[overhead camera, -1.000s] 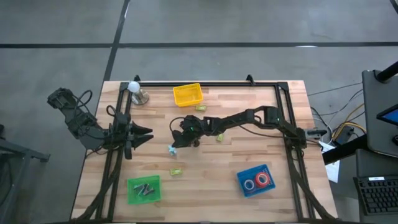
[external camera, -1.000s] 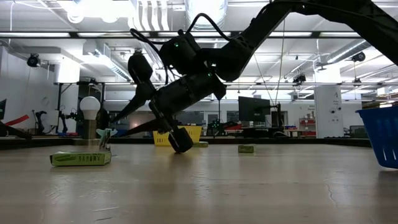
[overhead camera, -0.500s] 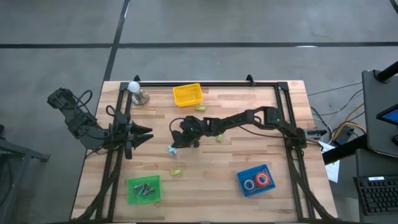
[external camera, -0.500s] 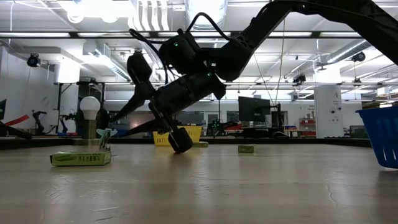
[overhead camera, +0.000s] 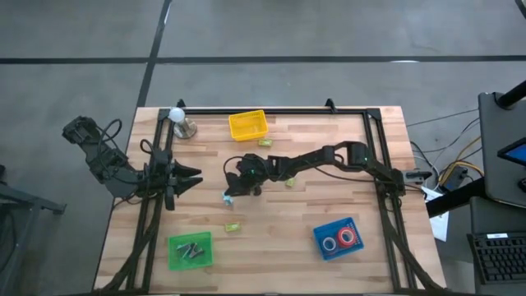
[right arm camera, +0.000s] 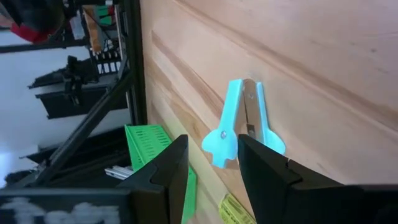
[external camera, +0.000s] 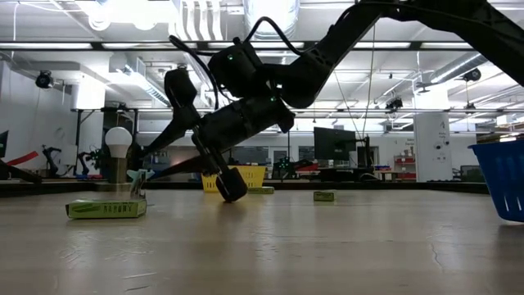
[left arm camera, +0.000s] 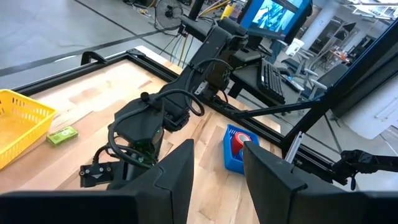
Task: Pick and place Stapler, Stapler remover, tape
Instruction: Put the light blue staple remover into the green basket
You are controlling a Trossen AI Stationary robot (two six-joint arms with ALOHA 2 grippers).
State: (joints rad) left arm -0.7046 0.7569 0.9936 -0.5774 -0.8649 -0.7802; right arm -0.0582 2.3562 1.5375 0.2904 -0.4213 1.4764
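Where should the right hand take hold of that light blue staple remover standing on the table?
Grip the staple remover across its two long blue arms, near the middle, coming in at a low slant from the side. It stands upright on the table, narrow between the arms and flaring at the winged end. The right hand, open, is lined up just short of that end.

My right arm reaches in from the table's right edge, stretched low across the boards toward the middle, wrist tipped downward. My right gripper [overhead camera: 233, 186] hangs just above the wood there; in the low view [external camera: 219, 176] its tips look very near the surface, though I cannot say whether they touch. Its fingers [right arm camera: 169, 177] stand apart with a clear gap between them. My left arm waits folded at the table's left edge, its left gripper [overhead camera: 191, 175] pointing inward, its fingers [left arm camera: 176, 177] likewise parted and holding nothing.
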